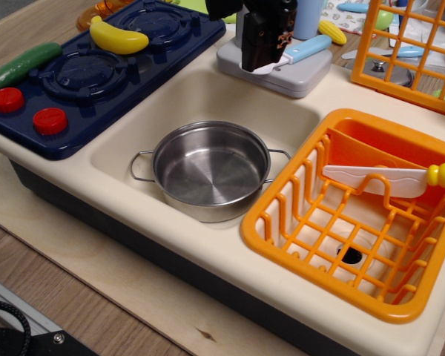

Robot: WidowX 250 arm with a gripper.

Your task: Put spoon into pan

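The spoon (305, 50) has a light blue handle and a white bowl. It lies aslant on the grey faucet base (297, 78) behind the sink, handle pointing right. My black gripper (261, 65) is down over the spoon's bowl end, and only the bowl's white edge shows beneath it. The gripper's body hides its fingers, so I cannot tell whether they hold the spoon. The shiny steel pan (210, 171) with two wire loop handles stands empty in the cream sink basin (133, 133), in front of and below the gripper.
An orange dish rack (282, 222) right of the pan holds a white knife with a yellow handle (389, 179). A blue stove (96, 81) on the left carries a banana (119, 35) and a cucumber (22, 65). An orange basket (408, 55) stands back right.
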